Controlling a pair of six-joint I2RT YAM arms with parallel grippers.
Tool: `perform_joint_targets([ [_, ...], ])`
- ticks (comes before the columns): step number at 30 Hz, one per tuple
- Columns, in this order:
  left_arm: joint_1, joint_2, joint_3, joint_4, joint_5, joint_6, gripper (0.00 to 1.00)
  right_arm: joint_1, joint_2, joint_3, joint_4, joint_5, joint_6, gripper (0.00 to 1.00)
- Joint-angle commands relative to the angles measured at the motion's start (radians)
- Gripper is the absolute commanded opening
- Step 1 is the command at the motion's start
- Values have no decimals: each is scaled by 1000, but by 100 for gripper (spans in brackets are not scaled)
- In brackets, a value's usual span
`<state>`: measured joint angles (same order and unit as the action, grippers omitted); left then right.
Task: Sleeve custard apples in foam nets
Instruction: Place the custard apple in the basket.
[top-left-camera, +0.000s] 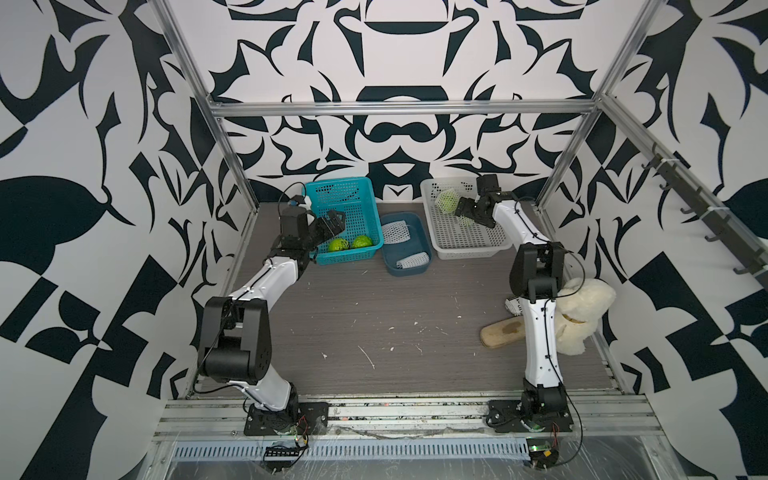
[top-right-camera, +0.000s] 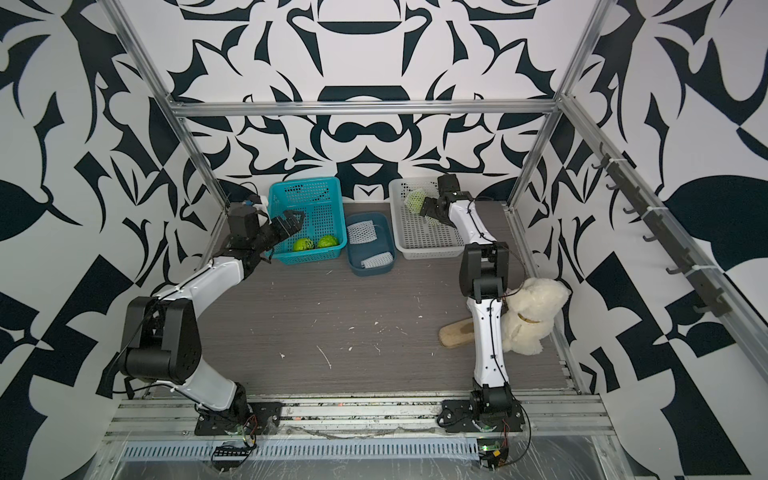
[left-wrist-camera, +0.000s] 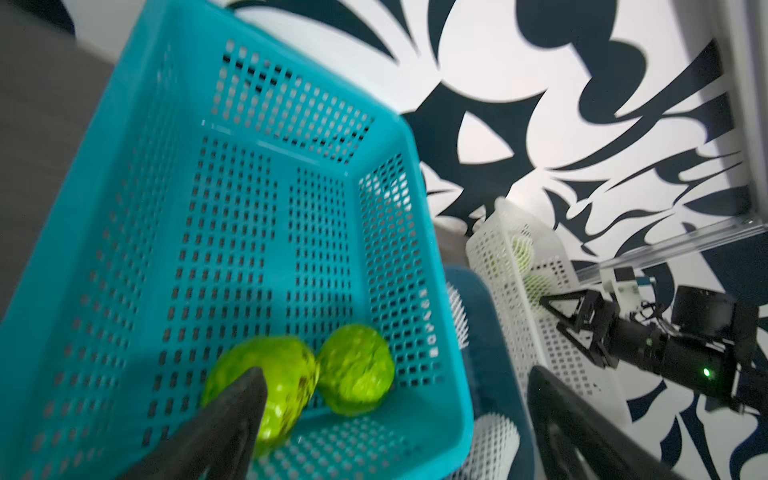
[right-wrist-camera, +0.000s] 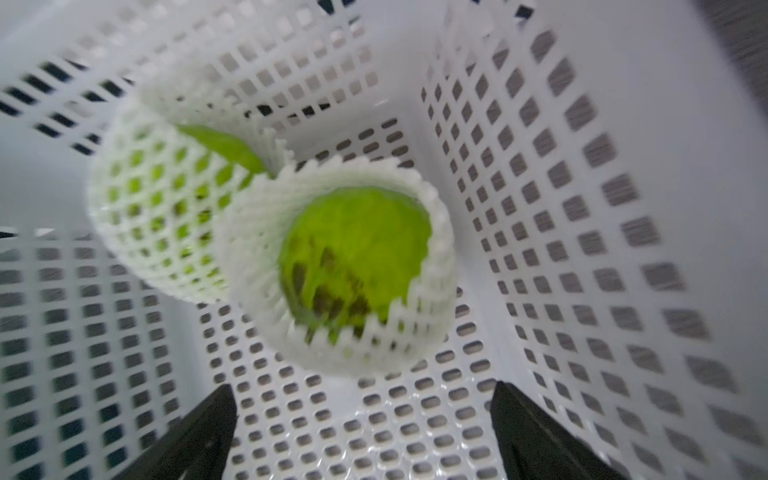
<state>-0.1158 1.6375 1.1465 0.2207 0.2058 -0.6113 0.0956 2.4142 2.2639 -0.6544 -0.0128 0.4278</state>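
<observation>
- Two sleeved custard apples (right-wrist-camera: 353, 266) touch in the white basket (top-left-camera: 457, 239) at one o'clock; your right gripper (right-wrist-camera: 361, 388) hangs just short of them, spread wide, empty.
- Two bare custard apples (top-left-camera: 338, 245) wait in the teal basket (top-left-camera: 349, 255) at eleven; your left gripper (top-left-camera: 334, 220) hovers over them, spread wide, empty, seemingly poised to pick.
- Two foam nets (top-left-camera: 394, 232) lie in the blue tray (top-left-camera: 409, 270) at twelve, within either arm's reach.

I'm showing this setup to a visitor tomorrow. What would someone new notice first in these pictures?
Probably the bold black-and-white patterned walls all round the cell. Next comes the bright green: two bare custard apples lie in the teal basket at the back. Two more sit wrapped in foam nets in the white basket, also at the back.
</observation>
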Motion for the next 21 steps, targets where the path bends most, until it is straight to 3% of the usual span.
perform_joint_targets([
  [1,7,73,103,-101,1,57,100,6,-118,-15,8,-34,1,99],
  [13,6,421,613,-525,-36,195,100,28,-347,-259,39,-65,-44,99],
  [18,5,448,663,-680,-18,230,99,47,-421,-372,59,-34,-57,99],
  [21,5,435,663,-775,-66,225,99,53,-450,-424,69,-29,-55,99],
])
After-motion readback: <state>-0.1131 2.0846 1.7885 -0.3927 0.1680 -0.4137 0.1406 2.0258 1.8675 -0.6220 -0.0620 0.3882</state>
